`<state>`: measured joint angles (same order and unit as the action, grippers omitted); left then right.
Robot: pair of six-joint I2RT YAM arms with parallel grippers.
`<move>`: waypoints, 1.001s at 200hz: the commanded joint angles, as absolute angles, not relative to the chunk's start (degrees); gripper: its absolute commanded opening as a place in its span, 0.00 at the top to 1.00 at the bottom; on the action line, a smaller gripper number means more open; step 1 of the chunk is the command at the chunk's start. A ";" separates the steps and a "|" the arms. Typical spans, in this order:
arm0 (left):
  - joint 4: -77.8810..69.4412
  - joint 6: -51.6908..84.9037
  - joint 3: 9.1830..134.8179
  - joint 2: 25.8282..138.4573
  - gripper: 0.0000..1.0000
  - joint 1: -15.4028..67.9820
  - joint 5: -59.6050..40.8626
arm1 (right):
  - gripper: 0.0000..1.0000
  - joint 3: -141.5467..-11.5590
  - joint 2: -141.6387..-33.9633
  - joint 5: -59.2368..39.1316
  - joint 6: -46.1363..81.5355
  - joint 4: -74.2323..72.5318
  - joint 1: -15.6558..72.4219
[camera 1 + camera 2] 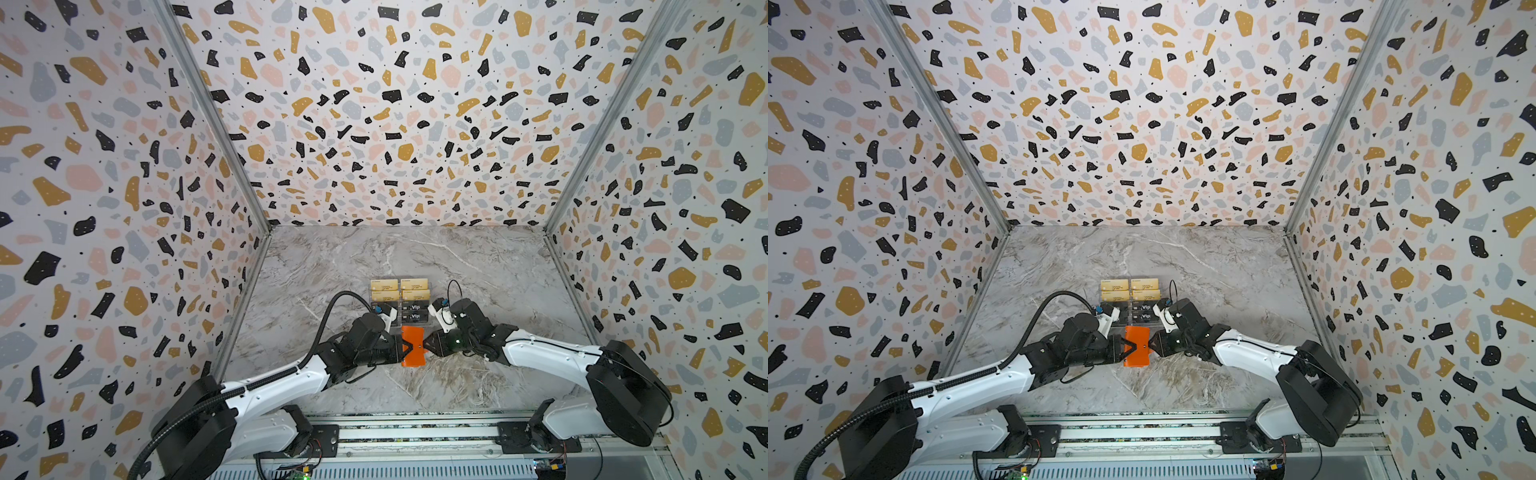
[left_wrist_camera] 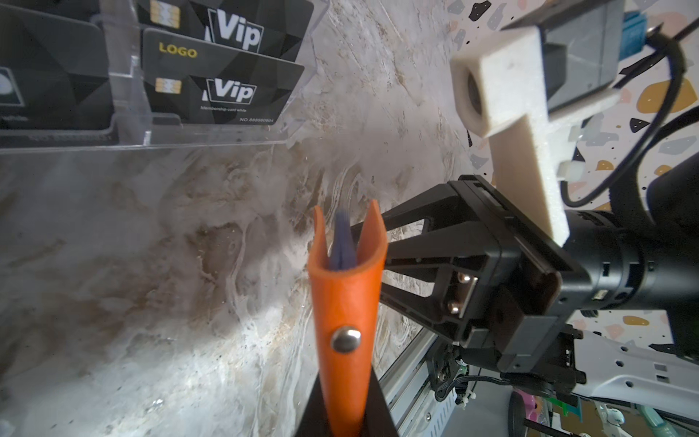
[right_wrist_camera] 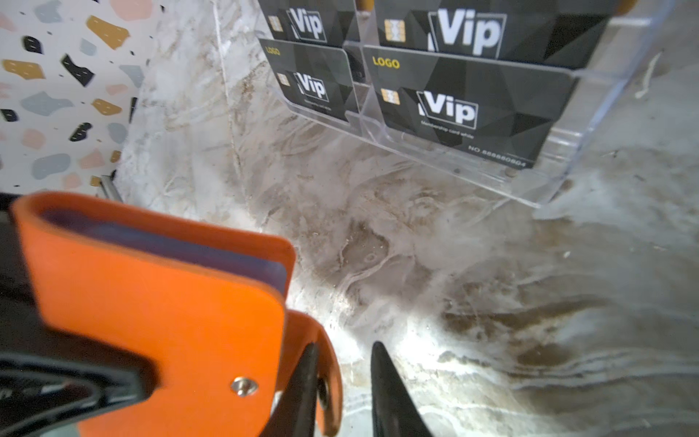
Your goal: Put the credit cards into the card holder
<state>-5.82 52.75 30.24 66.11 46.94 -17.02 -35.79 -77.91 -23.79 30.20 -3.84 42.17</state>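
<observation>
The orange card holder (image 1: 413, 347) (image 1: 1137, 347) stands on edge above the marble table, between both grippers. My left gripper (image 1: 409, 348) (image 2: 346, 420) is shut on its spine side, and the covers (image 2: 346, 295) gape a little over bluish sleeves. My right gripper (image 1: 427, 345) (image 3: 346, 382) is open at the holder's other edge. The undone snap strap (image 3: 327, 363) curls against one of its fingers, with table showing beside the other. The credit cards, gold ones (image 1: 384, 285) and black Vip ones (image 1: 414, 316) (image 2: 223, 90) (image 3: 465, 109), sit in a stand just behind.
A clear acrylic tiered stand (image 1: 399, 301) (image 3: 559, 181) holds the cards in two columns, close behind both wrists. Patterned walls (image 1: 124, 208) enclose the table on three sides. A metal rail (image 1: 415, 432) runs along the front edge.
</observation>
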 commanded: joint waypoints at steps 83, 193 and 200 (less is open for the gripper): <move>-15.97 55.17 28.00 64.18 0.93 44.95 -24.05 | 0.72 -30.96 -72.25 -35.49 31.35 -12.30 38.53; -22.63 57.64 26.21 65.31 0.88 43.22 -28.94 | 0.70 -25.72 -65.71 -45.56 34.22 -20.99 37.00; -22.98 57.66 26.28 65.39 0.88 43.24 -29.38 | 0.68 -25.42 -65.74 -46.36 34.65 -21.91 36.79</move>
